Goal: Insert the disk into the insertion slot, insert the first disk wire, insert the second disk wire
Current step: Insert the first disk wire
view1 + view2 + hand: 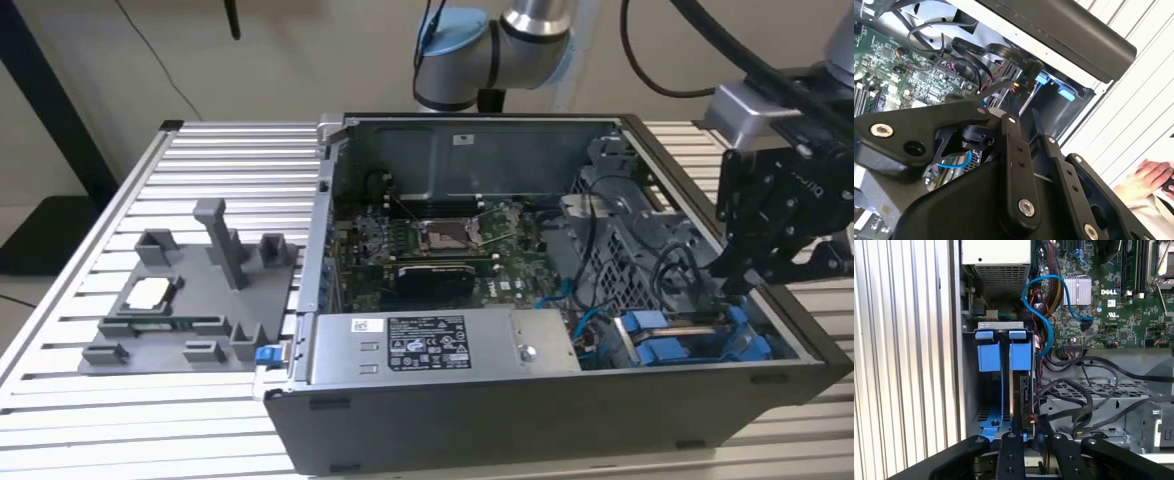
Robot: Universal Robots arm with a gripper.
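On the table (214, 150), a parts fixture (187, 300) lies to the exterior view's left of the open computer case (534, 420). Inside, the motherboard (441, 240) sits behind the power supply (427, 345). The insertion slot (681, 340) is at that view's right, below the tool (754, 275).

A table (200, 140) of pale metal slats carries two things. The open dark computer case (534, 425) stands directly on it. Just beside the case, on the exterior view's left, lies a grey fixture (187, 300) with upright posts.
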